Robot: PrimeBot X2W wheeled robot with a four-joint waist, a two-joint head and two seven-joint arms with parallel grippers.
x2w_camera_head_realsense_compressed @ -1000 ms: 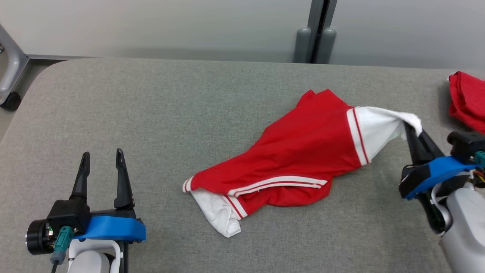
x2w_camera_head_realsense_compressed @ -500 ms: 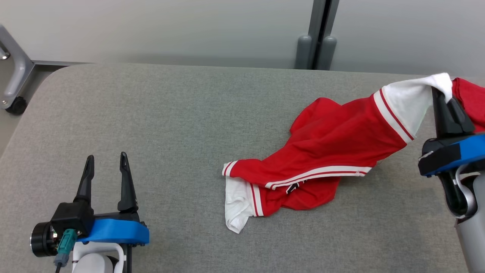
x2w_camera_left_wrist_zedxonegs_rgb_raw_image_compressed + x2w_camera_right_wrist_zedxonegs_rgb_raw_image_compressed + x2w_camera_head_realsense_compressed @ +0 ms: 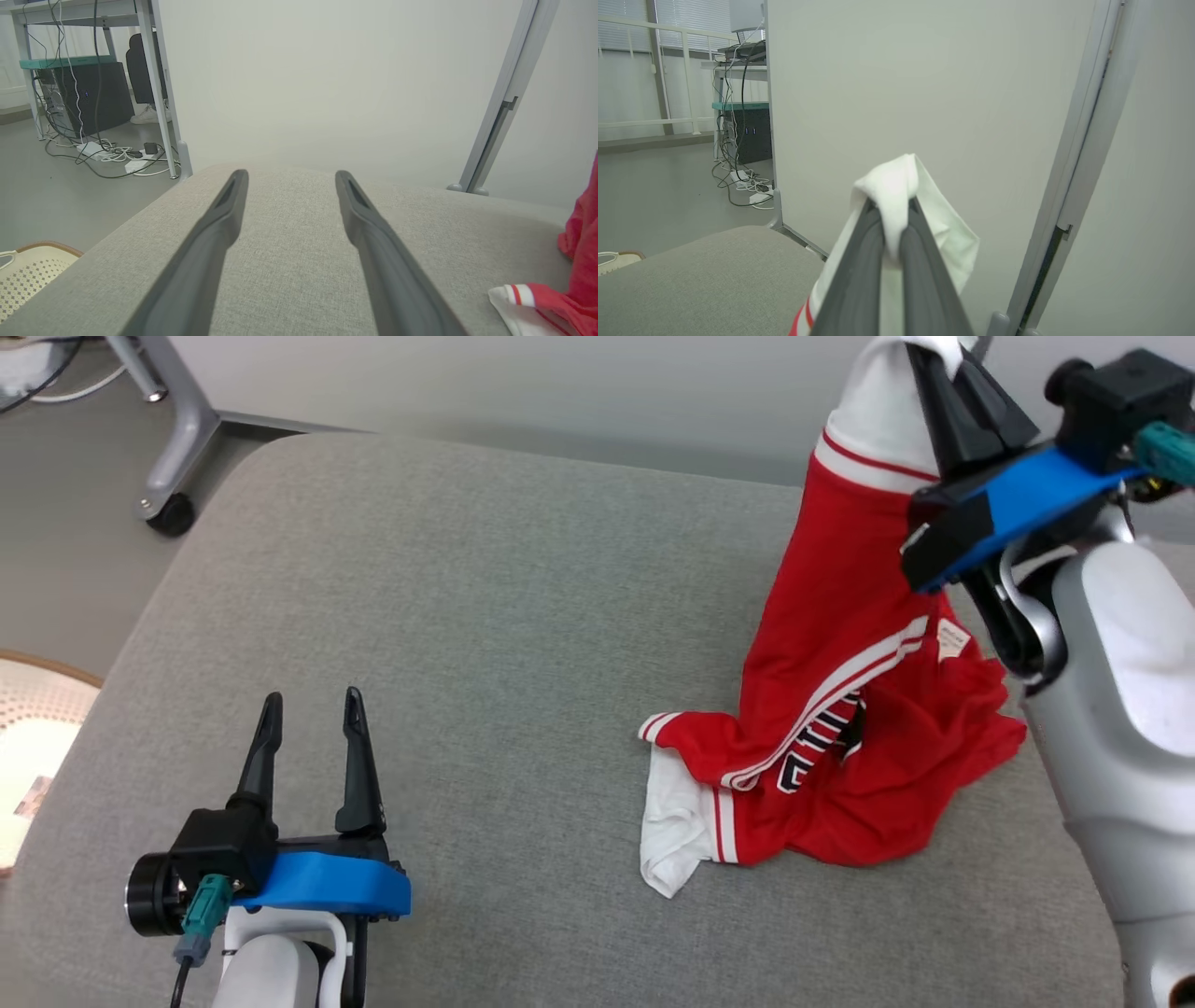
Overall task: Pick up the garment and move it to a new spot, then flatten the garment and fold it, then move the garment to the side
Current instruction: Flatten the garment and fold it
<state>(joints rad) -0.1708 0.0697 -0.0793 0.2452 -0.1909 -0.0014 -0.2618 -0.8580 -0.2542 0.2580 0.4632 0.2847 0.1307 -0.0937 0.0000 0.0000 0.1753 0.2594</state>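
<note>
Pinching the garment [image 3: 840, 616] by its white end, the right gripper [image 3: 943, 364] is clamped tight; the left gripper [image 3: 313, 705] gapes empty.

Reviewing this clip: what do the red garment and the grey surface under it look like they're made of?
The garment: thin, soft knit, probably a synthetic sports jersey. It is mostly matte, hangs in loose folds, and has white trim and stripes. The grey surface: coarse woven upholstery fabric, matte. A fine flecked weave shows, and the rounded edge suggests padding underneath.
</note>
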